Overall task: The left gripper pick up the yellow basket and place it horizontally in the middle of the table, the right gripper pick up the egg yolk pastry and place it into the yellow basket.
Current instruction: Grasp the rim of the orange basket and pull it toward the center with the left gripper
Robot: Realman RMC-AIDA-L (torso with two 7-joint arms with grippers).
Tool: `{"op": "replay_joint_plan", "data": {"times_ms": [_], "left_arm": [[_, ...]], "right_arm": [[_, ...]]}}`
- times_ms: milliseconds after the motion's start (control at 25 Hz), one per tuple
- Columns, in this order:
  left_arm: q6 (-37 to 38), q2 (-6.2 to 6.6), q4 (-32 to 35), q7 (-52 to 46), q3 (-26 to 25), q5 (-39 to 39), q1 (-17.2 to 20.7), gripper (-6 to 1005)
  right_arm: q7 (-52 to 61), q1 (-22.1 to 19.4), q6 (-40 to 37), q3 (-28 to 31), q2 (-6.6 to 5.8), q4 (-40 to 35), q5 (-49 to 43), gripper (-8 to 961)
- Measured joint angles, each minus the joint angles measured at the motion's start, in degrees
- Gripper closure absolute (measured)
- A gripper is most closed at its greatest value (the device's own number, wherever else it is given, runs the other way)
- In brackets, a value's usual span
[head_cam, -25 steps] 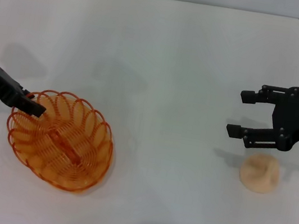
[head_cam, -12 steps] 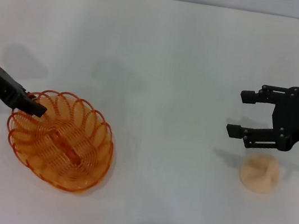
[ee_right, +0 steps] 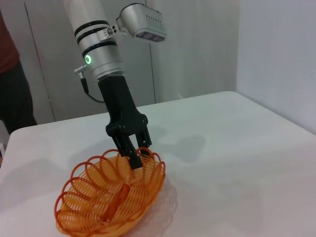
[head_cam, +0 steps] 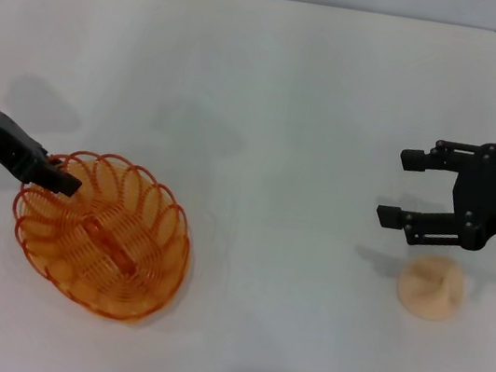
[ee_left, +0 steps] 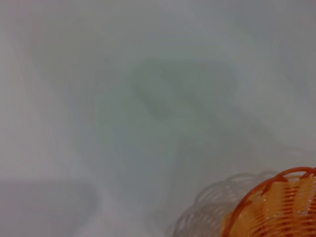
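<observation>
- Yellow basket (head_cam: 101, 234) sits on the white surface (head_cam: 279, 106) at the robot's left, near the front edge. It lies at a slant, its long axis running from rear-left to front-right in the head view. It rests on its base, open side up.
- Left gripper (head_cam: 62, 182) reaches in from the left edge of the head view, with its tip at the basket's rear-left rim.
- In the right wrist view, the left gripper (ee_right: 132, 157) comes down steeply from a white-and-silver arm segment bearing a green ring light (ee_right: 89, 59). Its black fingers (ee_right: 135, 160) stand close together at the looped rim of the basket (ee_right: 111, 197), one finger reaching inside the rim. I cannot tell whether they pinch the wire or only touch it.
- Left wrist view shows only blurred surface and a corner of the basket rim (ee_left: 269, 202); that arm's own fingers are not visible there.
- Right gripper (head_cam: 403, 188) is on the robot's right, above the surface, fingers spread wide and pointing toward the middle of the surface, nothing between them.
- Egg yolk pastry (head_cam: 431, 286) lies on the surface just in front of the right gripper, apart from it and well apart from the basket.
</observation>
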Motion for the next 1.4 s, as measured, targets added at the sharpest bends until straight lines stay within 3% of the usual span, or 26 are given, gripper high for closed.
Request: {"op": "replay_joint_plan", "data": {"times_ms": [200, 440, 1400], "left_arm": [[-0.9, -0.07, 0.0, -0.04, 0.04, 0.36, -0.05, 605], [-1.77, -0.06, -0.13, -0.2, 0.09, 0.45, 0.02, 768], [-2.99, 0.13, -0.72, 0.02, 0.31, 0.01, 0.0, 900]], "right_arm": [[-0.07, 0.0, 0.0, 0.17, 0.01, 0.12, 0.0, 153], [-0.08, 0.08, 0.0, 0.21, 0.0, 0.13, 0.0, 154], [0.15, 0.17, 0.0, 0.03, 0.0, -0.33, 0.0, 153]]}}
